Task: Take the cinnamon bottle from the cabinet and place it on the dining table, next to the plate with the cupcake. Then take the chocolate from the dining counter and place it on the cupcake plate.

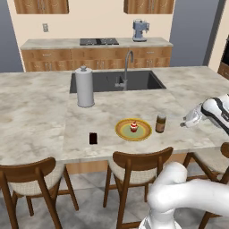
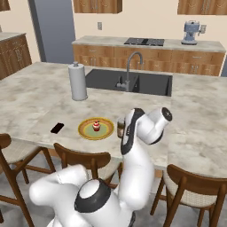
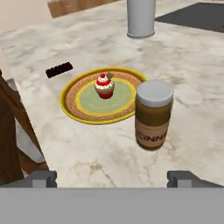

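Note:
The cinnamon bottle (image 3: 153, 114), brown with a grey lid, stands upright on the marble counter just right of the yellow plate (image 3: 76, 107). A red-topped cupcake (image 3: 104, 86) sits in the plate's middle. The dark chocolate bar (image 3: 59, 69) lies flat on the counter to the left of the plate. From the left base the order reads chocolate (image 1: 93, 138), plate (image 1: 123, 132), bottle (image 1: 160, 123). My gripper (image 1: 184, 124) hovers to the right of the bottle, pulled back from it. Its fingertips (image 3: 41, 178) stand wide apart, so it is open, with nothing between them.
A grey paper towel roll (image 1: 84, 87) stands behind the plate, beside the dark sink (image 1: 143, 80) with its faucet (image 1: 126, 67). Wooden chairs (image 1: 134, 167) line the counter's near edge. My own arm (image 2: 142, 133) covers part of the bottle (image 2: 119, 128) from the right base.

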You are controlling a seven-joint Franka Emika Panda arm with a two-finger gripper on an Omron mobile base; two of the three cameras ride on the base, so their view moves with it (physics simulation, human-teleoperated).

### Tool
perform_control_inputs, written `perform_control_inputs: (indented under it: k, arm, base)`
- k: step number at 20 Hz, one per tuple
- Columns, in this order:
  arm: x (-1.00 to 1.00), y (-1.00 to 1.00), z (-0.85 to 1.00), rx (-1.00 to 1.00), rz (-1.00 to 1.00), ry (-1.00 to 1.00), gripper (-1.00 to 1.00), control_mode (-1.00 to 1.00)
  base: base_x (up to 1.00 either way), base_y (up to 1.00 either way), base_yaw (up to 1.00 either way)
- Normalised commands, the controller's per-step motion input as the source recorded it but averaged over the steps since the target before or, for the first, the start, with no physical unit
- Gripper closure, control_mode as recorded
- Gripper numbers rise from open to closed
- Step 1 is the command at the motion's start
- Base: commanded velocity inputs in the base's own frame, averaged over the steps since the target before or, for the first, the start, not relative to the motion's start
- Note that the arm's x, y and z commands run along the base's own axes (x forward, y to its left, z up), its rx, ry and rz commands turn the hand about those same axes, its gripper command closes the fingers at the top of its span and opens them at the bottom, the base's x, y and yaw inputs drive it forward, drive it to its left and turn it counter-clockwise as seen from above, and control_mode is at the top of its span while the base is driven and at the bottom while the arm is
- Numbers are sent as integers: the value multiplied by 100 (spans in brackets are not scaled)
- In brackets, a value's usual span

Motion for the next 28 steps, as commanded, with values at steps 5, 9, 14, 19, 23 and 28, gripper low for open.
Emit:
perform_control_inputs:
  k: [5,9,14,19,23,28]
  arm:
    - [-27,33,30,-22,-27,26,-100,-100]
    - [-13,52,22,-17,-26,17,-100,-100]
    - [-5,56,6,-11,-30,12,-100,-100]
    - [0,73,1,-5,-19,8,-100,-100]
    - [1,80,0,-4,-13,6,-100,-100]
    - [3,80,0,-3,-13,3,-100,-100]
  base:
    - [0,0,0]
    - [0,0,0]
    - [0,0,0]
    - [0,0,0]
    - [0,0,0]
    - [0,0,0]
